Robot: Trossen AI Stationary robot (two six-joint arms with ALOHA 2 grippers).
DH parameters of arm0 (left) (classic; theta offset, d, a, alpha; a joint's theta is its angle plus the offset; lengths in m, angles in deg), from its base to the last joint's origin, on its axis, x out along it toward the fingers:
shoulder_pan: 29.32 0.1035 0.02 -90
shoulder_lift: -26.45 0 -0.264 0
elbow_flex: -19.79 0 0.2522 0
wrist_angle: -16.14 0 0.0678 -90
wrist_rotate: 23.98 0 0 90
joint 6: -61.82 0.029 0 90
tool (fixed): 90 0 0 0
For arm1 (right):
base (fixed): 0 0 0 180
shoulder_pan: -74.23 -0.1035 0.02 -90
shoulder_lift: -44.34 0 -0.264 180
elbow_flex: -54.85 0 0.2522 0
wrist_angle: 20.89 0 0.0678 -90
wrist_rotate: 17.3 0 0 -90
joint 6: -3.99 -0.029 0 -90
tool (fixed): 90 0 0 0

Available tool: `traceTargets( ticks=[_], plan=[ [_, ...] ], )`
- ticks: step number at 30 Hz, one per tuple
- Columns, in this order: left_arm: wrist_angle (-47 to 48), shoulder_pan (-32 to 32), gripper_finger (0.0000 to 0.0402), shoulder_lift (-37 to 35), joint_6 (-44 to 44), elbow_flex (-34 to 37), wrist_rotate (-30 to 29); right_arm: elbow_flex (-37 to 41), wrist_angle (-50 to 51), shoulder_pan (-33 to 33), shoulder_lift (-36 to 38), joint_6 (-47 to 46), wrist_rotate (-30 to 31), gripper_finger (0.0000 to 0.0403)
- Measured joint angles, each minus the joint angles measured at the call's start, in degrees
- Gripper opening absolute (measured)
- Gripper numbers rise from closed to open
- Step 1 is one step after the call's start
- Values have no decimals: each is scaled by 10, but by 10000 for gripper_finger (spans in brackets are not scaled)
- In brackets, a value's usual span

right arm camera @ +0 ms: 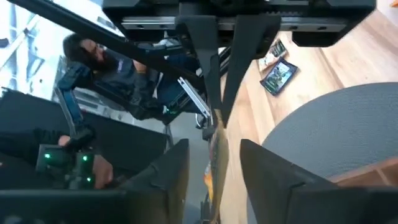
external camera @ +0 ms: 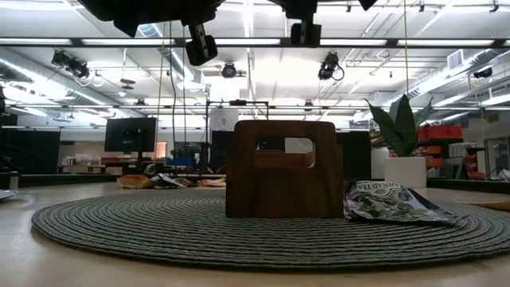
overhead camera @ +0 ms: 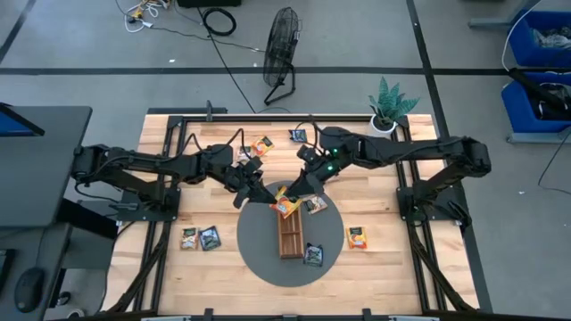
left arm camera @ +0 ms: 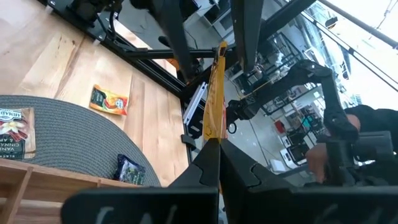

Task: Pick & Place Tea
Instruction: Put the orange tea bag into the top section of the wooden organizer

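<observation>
An orange tea sachet (overhead camera: 285,207) is held in the air over the far end of the wooden divided tray (overhead camera: 290,236), which stands on a round grey mat (overhead camera: 254,241). My left gripper (overhead camera: 268,198) is shut on the sachet. My right gripper (overhead camera: 294,191) faces it from the other side, open. In the right wrist view its fingers (right arm camera: 177,180) stand on either side of the edge-on sachet (right arm camera: 214,165) without touching it. Other sachets lie on the mat (overhead camera: 313,254) and on the table (overhead camera: 358,236). My left gripper (left arm camera: 219,149) pinches the orange sachet between its two fingers at one edge (left arm camera: 216,134), coming from the table's left. The sachet is lifted clear and stands out beyond the fingertips, edge-on in the left wrist view, with its free end (left arm camera: 219,53) between my right gripper's open fingers.
A tan sachet (overhead camera: 316,205) lies on the mat beside the tray. Two sachets (overhead camera: 200,237) lie near the left edge, three more (overhead camera: 261,145) toward the far edge. A potted plant (overhead camera: 388,107) stands at the far right. A person (right arm camera: 118,62) stands beyond the table.
</observation>
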Motion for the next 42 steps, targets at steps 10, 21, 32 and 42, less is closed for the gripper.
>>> traceTargets(
  ticks=[10,21,32,42],
  plan=[
    [-1,0,1,0,-1,0,1,-29,60,-6,1,42,-19,9],
    [-1,0,11,0,-2,0,-10,-29,88,-16,1,44,10,3],
    [0,0,82,0,51,0,-37,-29,142,-17,29,-2,70,1],
    [3,7,86,0,138,0,-79,-28,271,-31,77,-65,237,0]
  ],
)
